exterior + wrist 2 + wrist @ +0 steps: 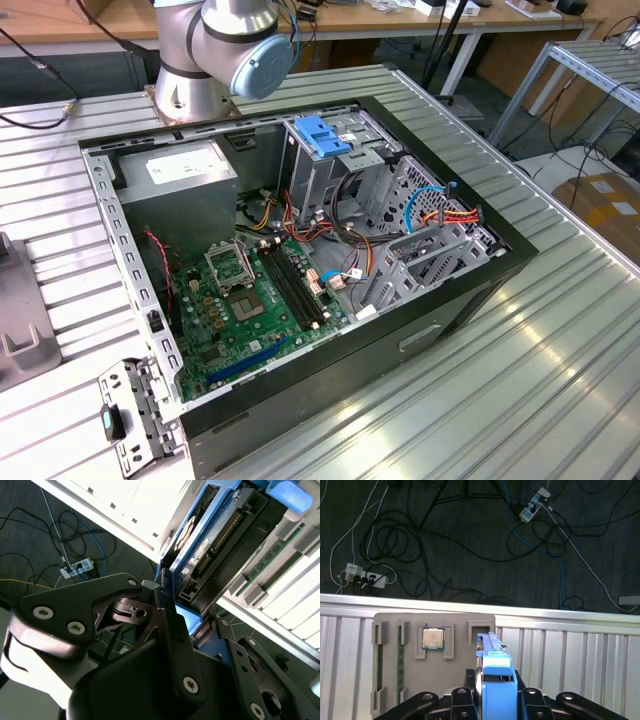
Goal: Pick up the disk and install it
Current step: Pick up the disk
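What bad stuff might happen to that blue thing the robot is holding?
1. The gripper pinches the disk on edge near the rim of the table. If it slips, it might fall to the floor.
2. A bare processor chip lies in the grey tray beside the disk, so a swing might knock it.
3. Wires crowd the open computer case, so the disk might snag.

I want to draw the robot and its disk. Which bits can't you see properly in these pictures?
- Exterior view: the arm is cut off by the top edge.
- First wrist view: the disk is edge-on, so its flat faces are hidden. The bottom edge cuts off its near end.
- Second wrist view: the gripper's dark body covers one end of the disk.
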